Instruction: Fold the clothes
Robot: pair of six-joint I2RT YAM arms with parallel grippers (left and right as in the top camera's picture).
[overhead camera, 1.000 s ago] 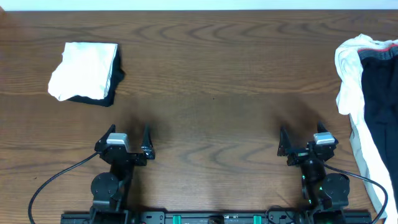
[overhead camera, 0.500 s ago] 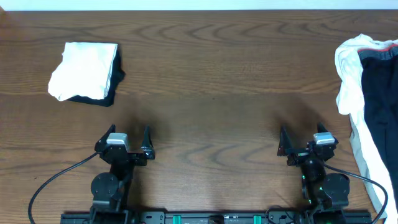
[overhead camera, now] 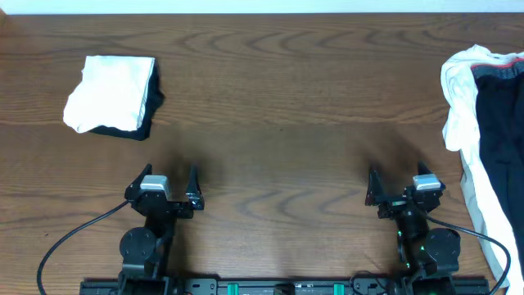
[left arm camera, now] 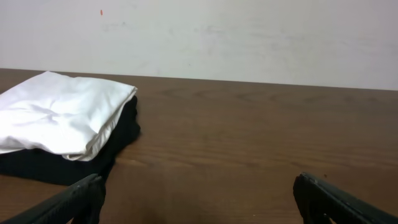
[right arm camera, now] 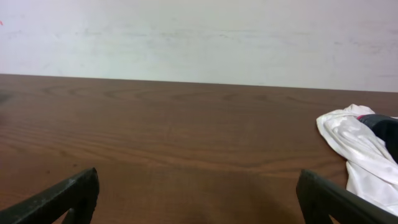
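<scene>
Both pairs of jaws stand wide apart and hold nothing, well above the near edge of the dark brown wooden desk (overhead camera: 278,123). The step in hand, as I judge it, is fetching the next garment.

The unfolded heap of crumpled white fabric (overhead camera: 458,98) and black leggings with a red-orange waistband (overhead camera: 501,115) lies ahead of your right jaws and off to their right, running out of view. Send the right jaws there and pinch a single layer near the waistband rather than a bunch (the white fabric wraps round the black, so a deep bite would likely drag both). Draw it onto the bare wood ahead of and between the two pairs of jaws, and spread it flat before any fold.

The neat stack, folded white cloth (overhead camera: 110,92) on a black garment (overhead camera: 149,115), sits ahead and left of your left jaws. Keep clear of it.
</scene>
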